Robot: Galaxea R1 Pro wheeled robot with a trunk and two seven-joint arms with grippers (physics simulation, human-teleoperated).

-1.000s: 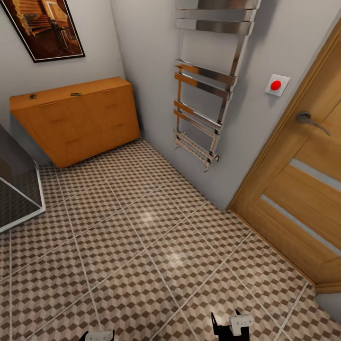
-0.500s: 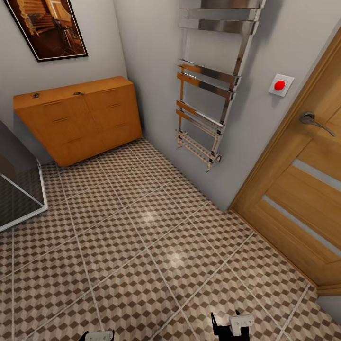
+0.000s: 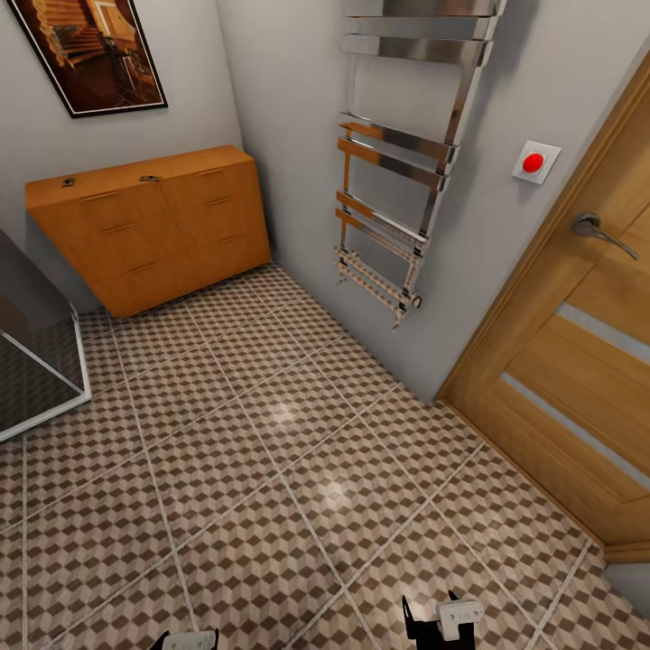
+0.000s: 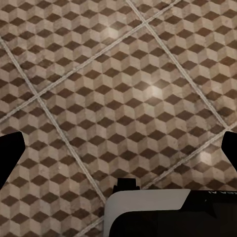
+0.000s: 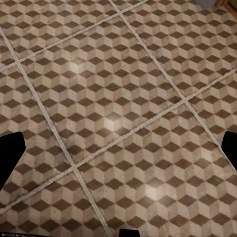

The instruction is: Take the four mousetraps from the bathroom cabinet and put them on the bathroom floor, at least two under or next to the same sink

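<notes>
Robot is at the approach step: nothing picked yet, and it's standing well back from the cabinet (image 3: 149, 226), which sits against the far wall under a framed picture (image 3: 90, 50). On the cabinet top two small dark bits show, one near its far-left end (image 3: 63, 182) and one about mid-top (image 3: 147, 179). They're prob. mousetraps, but too small to say for sure. Drawers all look shut, bar handles flush. The other traps can't be made out, maybe inside the drawers.

Next move, as a judgement: roll the base fwd across the bathroom floor (image 3: 271, 469) toward the cabinet front, then raise an arm to top height.

Left gripper (image 3: 188, 640) & right gripper (image 3: 440, 623) both hang low, at the head view's near edge. In both wrist views the dark fingertips sit wide apart at the edges with nothing but cube-pattern tile between them, so both are spread and carrying nothing.

Around the cabinet: a glass shower panel (image 3: 36, 361) stands to its left and nearer the robot, with its corner jutting into the path. That's the main thing to skirt. Chrome towel rail (image 3: 397, 181) is on the wall right of the cabinet, off the floor. A wooden door (image 3: 578, 397) with lever handle and a red button plate (image 3: 533, 162) lie further right, well clear. Floor between robot & cabinet looks open.
</notes>
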